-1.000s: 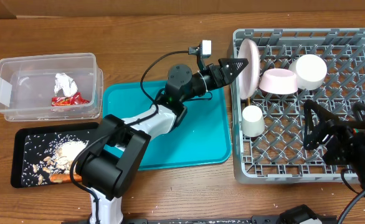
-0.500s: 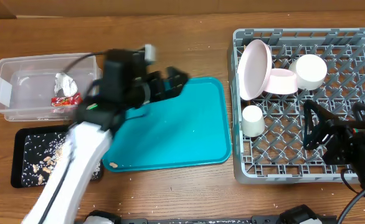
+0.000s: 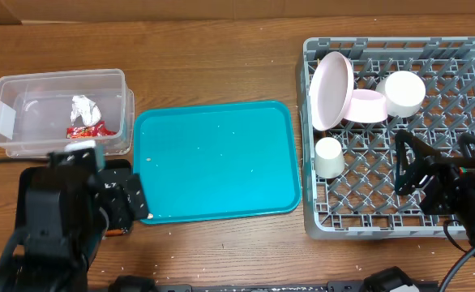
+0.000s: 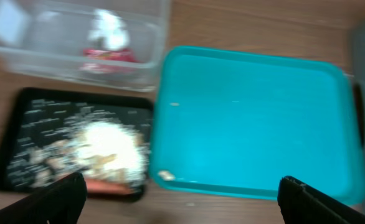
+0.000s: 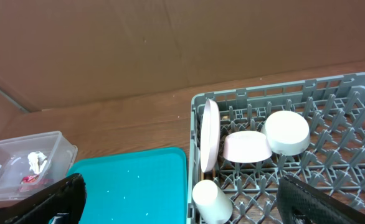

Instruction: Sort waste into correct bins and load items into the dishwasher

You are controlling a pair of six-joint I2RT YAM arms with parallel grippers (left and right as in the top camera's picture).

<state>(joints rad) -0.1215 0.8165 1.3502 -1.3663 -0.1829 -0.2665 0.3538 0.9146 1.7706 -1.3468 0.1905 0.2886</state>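
A beige scrap [image 4: 165,176] lies in the lower-left corner of the teal tray [image 4: 257,124], just ahead of the left gripper [image 4: 181,183] and a little left of centre between its wide-spread, empty fingers. It looks oblong, lying across the frame, though blurred. The right gripper [image 5: 179,183] — also wide, empty — hangs over the rack [image 5: 357,155], well apart.

Robot test bench: wooden table [image 3: 221,65] (brown backdrop [image 5: 139,43]).

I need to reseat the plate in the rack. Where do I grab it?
Probably pinch its top rim, coming straight down from above: the plate stands on edge in the rack, tilted toward the pink bowl, so the thin upper edge is the free part.
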